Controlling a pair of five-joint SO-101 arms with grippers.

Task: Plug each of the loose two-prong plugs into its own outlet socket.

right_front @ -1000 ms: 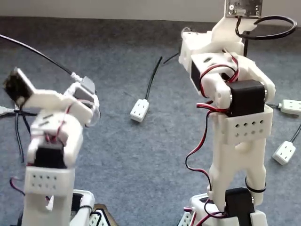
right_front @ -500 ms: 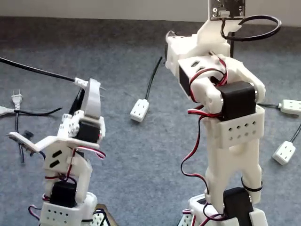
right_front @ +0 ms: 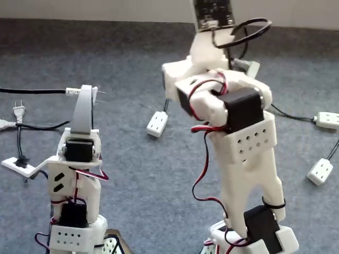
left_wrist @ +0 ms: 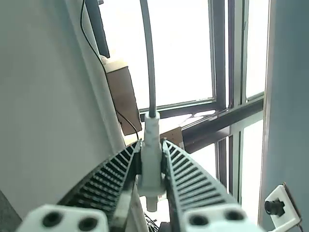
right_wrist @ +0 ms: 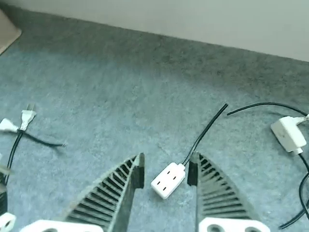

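Note:
My left gripper [left_wrist: 150,145] points upward, shut on a white two-prong plug [left_wrist: 150,162] whose black cable runs away from it. In the high view that plug [right_front: 80,91] is held above the carpet at the left, its dark cable leading off leftward. My right gripper [right_wrist: 165,166] is open above the carpet, and a white outlet socket [right_wrist: 168,180] lies on the floor in line with the gap between its fingers. That socket [right_front: 157,123] lies mid-carpet beside the right arm. A loose plug [right_front: 18,111] rests at the far left.
Two more white sockets [right_front: 327,119] [right_front: 319,171] lie at the right edge on dark cords. Another white socket block [right_wrist: 288,134] lies off to one side in the right wrist view. Black cables [right_front: 37,127] trail by the left arm's base. Grey carpet [right_front: 132,174] lies open between the arms.
The left arm swung upright, lifting the held plug so that its gripper points up. The right arm shifted left, toward the middle socket.

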